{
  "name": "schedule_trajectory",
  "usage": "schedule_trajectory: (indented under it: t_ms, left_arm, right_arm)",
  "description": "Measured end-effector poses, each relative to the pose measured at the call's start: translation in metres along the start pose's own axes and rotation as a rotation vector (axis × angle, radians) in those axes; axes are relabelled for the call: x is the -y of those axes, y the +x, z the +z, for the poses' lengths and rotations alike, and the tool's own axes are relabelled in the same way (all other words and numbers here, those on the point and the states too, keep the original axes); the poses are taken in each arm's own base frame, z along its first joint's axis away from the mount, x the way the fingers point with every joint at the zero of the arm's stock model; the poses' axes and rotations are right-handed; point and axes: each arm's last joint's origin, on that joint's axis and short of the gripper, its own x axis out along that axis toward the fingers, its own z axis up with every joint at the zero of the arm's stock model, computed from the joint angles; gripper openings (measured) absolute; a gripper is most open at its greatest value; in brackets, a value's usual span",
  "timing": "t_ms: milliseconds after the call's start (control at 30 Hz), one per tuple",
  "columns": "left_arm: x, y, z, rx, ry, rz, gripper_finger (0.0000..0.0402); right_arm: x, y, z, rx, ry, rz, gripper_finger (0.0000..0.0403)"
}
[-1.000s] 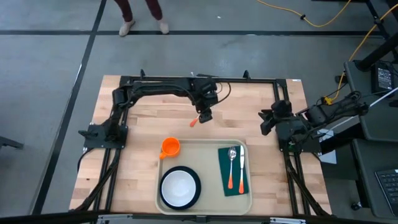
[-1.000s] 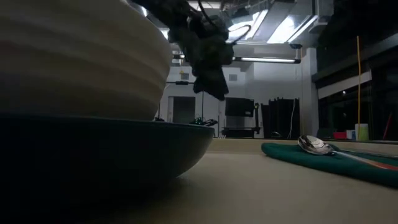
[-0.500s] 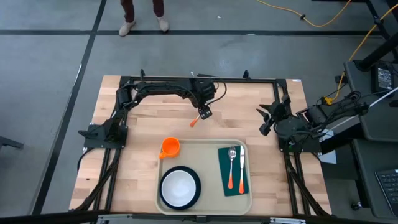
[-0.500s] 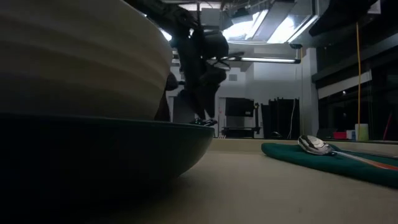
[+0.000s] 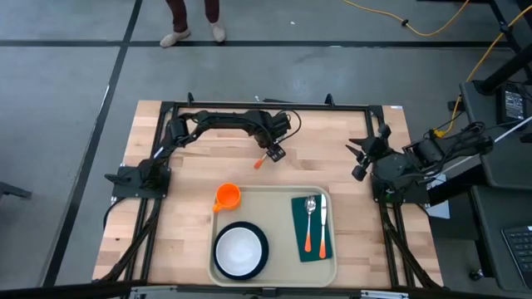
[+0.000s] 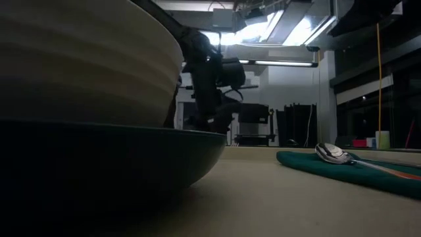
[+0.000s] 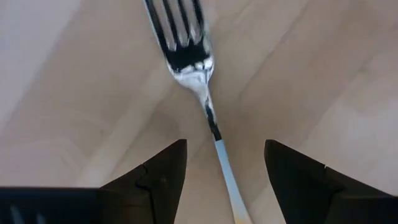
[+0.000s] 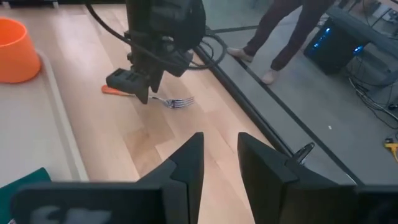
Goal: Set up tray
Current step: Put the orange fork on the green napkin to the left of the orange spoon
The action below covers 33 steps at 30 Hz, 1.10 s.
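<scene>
Left gripper (image 5: 273, 154): low over the bare wood of the worktop (image 5: 191, 166), jaws apart and holding nothing, one finger (image 7: 163, 171) on each side of the fork's shaft.
Fork (image 7: 188, 56): flat on the worktop beneath the left jaws, tines pointing away from them, orange handle end showing just beside the gripper in the high view.
Right gripper (image 5: 360, 160): at the worktop's right edge, well apart from the fork; jaws a little apart with nothing between them.
Tray (image 5: 274, 198): on the worktop, near the left jaws and apart from them, on the side away from the frame's back rail.
Orange cup (image 5: 228, 197): upright in the tray corner nearest the left jaws.
Bowl on dark plate (image 5: 240, 251): in the tray, farther from the jaws than the cup.
Green napkin (image 5: 311, 228): in the tray beside the bowl, carrying a spoon (image 5: 309, 220) and a second utensil side by side.
Person (image 5: 194, 18): legs on the floor beyond the worktop.
</scene>
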Motion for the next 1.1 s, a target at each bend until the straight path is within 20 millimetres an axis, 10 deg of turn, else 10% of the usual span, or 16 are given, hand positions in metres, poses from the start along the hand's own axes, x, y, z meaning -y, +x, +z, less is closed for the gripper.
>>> schedule_trajectory:
  t_ms: [333,633,800,1100]
  left_arm:
    - [-0.001,0.014,-0.001,-0.015,-0.066,0.026,0.019]
    - [-0.001,0.016,0.0,-0.015,-0.086,0.005,0.0028]
    - [0.004,0.01,0.001,0.0,-0.104,-0.059,0.0008]
    - [0.025,-0.066,0.01,0.228,-0.12,-0.174,0.0003]
  right_arm:
    - [0.003,-0.002,-0.001,-0.004,-0.031,0.026,0.0103]
    - [0.002,-0.002,-0.001,-0.013,-0.041,0.047,0.0103]
    - [0.002,-0.002,-0.001,-0.015,-0.04,0.046,0.0103]
    - [0.001,-0.001,-0.004,-0.02,0.039,0.036,0.0103]
